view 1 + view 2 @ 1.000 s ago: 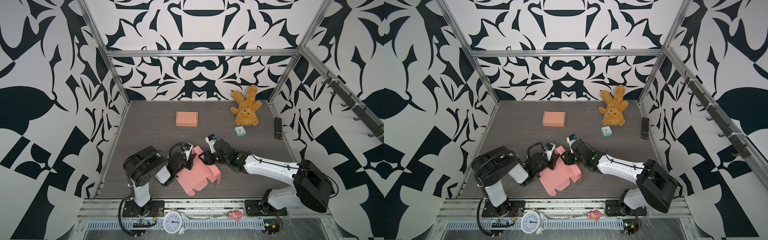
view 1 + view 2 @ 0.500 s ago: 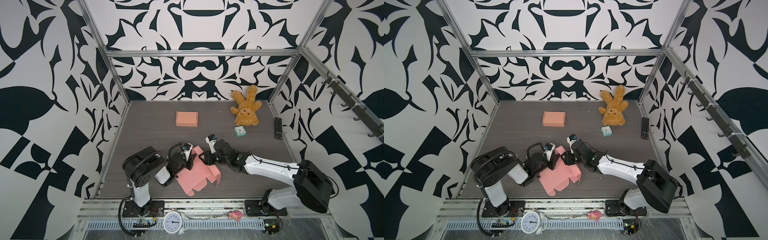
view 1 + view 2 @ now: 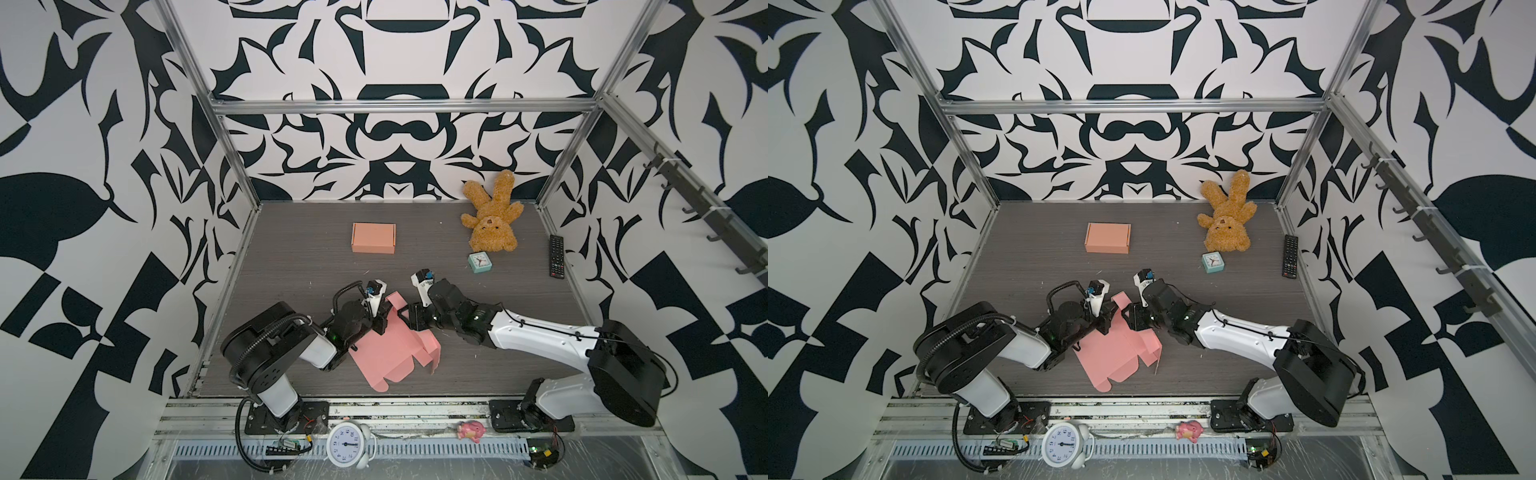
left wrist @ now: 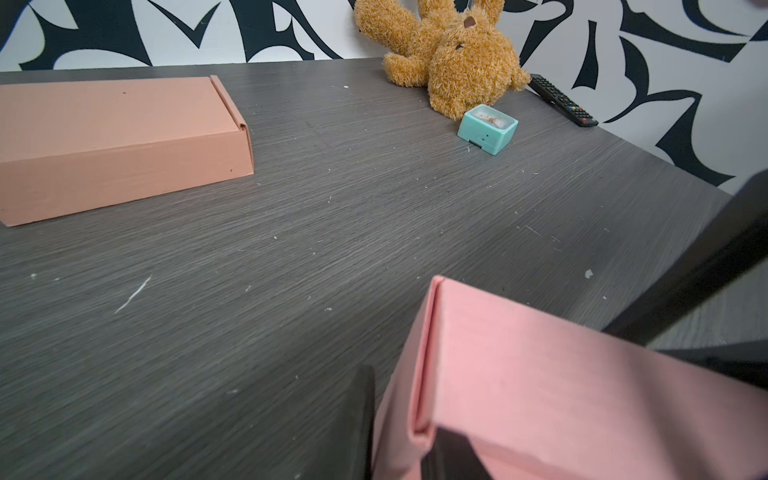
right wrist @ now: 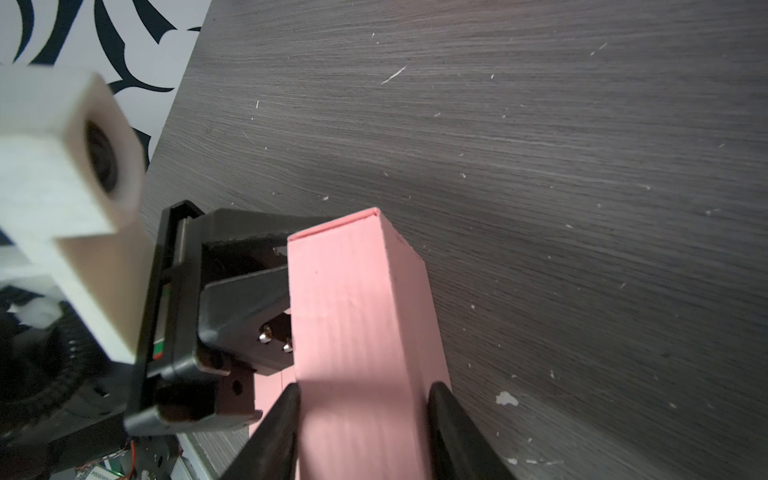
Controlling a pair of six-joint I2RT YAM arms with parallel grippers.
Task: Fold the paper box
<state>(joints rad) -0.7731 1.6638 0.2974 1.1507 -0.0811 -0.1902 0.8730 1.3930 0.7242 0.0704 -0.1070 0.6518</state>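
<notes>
The pink paper box (image 3: 388, 353) (image 3: 1115, 353) lies partly folded near the table's front, its flat panel spread toward the front edge. My left gripper (image 3: 380, 318) (image 3: 1104, 322) is shut on a doubled-over raised wall of the box (image 4: 561, 395), with one finger (image 4: 361, 424) outside it and the other inside. My right gripper (image 3: 409, 320) (image 3: 1133, 322) comes in from the right. It is shut across an upright pink wall (image 5: 357, 311), with both fingers (image 5: 278, 432) pressed against its sides. The left gripper (image 5: 249, 291) sits just beside that wall.
A closed orange box (image 3: 373, 237) lies mid-table behind the arms. A teddy bear (image 3: 492, 220), a teal clock (image 3: 478, 262) and a remote (image 3: 557, 256) are at the back right. A white alarm clock (image 3: 347, 444) and a pink toy (image 3: 471, 430) sit on the front rail.
</notes>
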